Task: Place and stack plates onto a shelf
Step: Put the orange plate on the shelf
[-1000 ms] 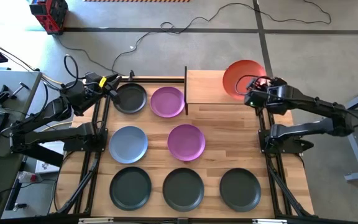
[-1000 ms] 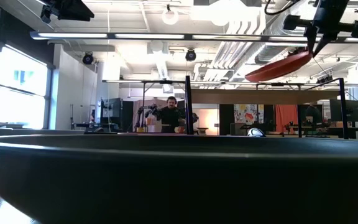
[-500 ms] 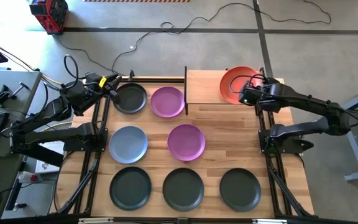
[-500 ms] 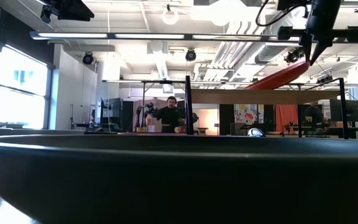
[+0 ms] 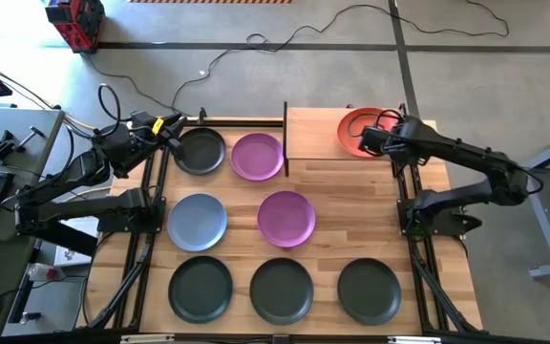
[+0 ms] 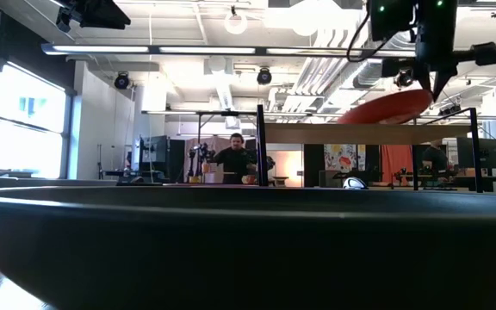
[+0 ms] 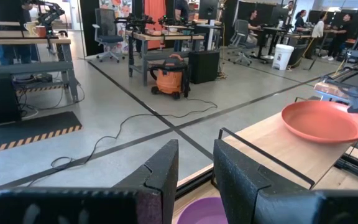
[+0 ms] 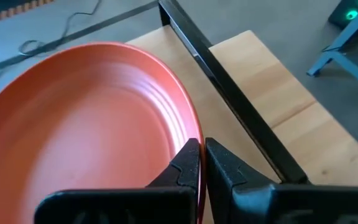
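Observation:
An orange-red plate [image 5: 359,129] hangs over the right half of the shelf [image 5: 313,134], a light-wood board with black rods at the table's far edge. My right gripper [image 5: 370,141] is shut on it. In the low view the plate [image 6: 386,108] tilts slightly, its low side close over the board [image 6: 351,133]; whether they touch cannot be told. My left gripper [image 7: 196,168] waits open at the far left, above a dark plate [image 5: 200,150]. Two purple plates [image 5: 257,156] [image 5: 286,218], a blue-grey plate [image 5: 197,221] and four dark plates [image 5: 281,290] lie flat on the tabletop. My right gripper pinches the orange-red plate's rim [image 8: 194,132] between its two fingers, one on the inner face and one on the underside, on the side toward the table's right edge. The fingers slant down from the right. The held side is the higher one.
A black rod [image 8: 229,81] runs along the shelf's right side beside the held rim, and an upright black rod [image 5: 285,139] bounds its left side. The shelf's left half is bare wood. Beyond the table are a concrete floor, cables and workbenches, with a person [image 6: 235,159] far off.
My right gripper has gone down and toward the table's left over the shelf, rolling its wrist. The orange-red plate has sunk with it and tipped from a steep slant to nearly level, closer to the board.

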### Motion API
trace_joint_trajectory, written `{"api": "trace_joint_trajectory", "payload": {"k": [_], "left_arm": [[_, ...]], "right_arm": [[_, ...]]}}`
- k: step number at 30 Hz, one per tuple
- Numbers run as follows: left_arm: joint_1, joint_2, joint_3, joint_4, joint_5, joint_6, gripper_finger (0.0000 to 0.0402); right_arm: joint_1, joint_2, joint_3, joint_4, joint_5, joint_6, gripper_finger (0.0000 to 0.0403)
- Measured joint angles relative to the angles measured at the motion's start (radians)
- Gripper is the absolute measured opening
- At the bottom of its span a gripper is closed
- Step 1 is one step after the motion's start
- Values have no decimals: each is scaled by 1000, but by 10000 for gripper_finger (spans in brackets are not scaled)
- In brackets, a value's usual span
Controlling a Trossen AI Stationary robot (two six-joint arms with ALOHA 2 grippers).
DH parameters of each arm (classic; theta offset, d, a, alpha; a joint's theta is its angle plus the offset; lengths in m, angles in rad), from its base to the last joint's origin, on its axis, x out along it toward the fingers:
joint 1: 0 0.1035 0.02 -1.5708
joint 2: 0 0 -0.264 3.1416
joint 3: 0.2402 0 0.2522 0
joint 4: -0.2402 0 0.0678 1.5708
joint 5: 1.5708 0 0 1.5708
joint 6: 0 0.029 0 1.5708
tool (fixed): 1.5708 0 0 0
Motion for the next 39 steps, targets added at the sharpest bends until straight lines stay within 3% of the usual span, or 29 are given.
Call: {"api": "trace_joint_trajectory", "payload": {"k": [14,39], "left_arm": [[0,0,0,0,0,-1,90],[0,0,0,0,0,-17,90]], "right_arm": [[-84,77,0,5,-23,-85,0],[-89,76,0,3,-66,-135,1]]}}
